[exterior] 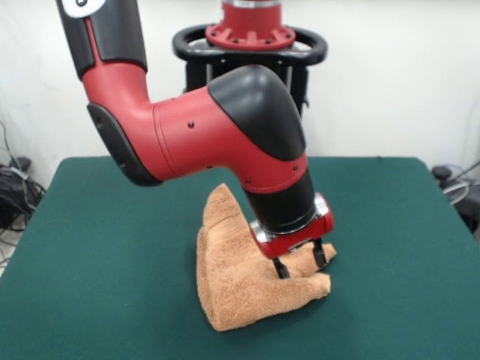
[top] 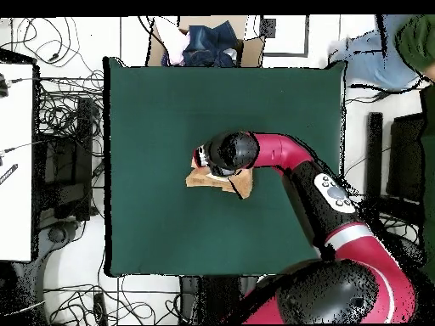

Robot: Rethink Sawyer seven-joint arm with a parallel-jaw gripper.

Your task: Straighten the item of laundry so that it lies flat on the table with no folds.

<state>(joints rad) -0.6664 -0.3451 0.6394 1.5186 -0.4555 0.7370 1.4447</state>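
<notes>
The item of laundry (exterior: 236, 292), an orange-tan terry towel, lies bunched and folded near the middle of the dark green table (exterior: 90, 247), with one part standing up in a ridge toward the back. My gripper (exterior: 300, 264) points down at the towel's right end. Its two black fingers (exterior: 279, 268) are spread apart, their tips at the cloth. In the overhead view the arm's wrist hides most of the towel (top: 202, 180), and only small tan patches show on the table (top: 170, 110). The gripper itself is hidden there.
The red and black arm (exterior: 195, 127) bends low over the table's middle. Off the table in the overhead view are tangled cables (top: 59, 170), a box with dark clothes (top: 208, 42) and a white desk (top: 15, 153).
</notes>
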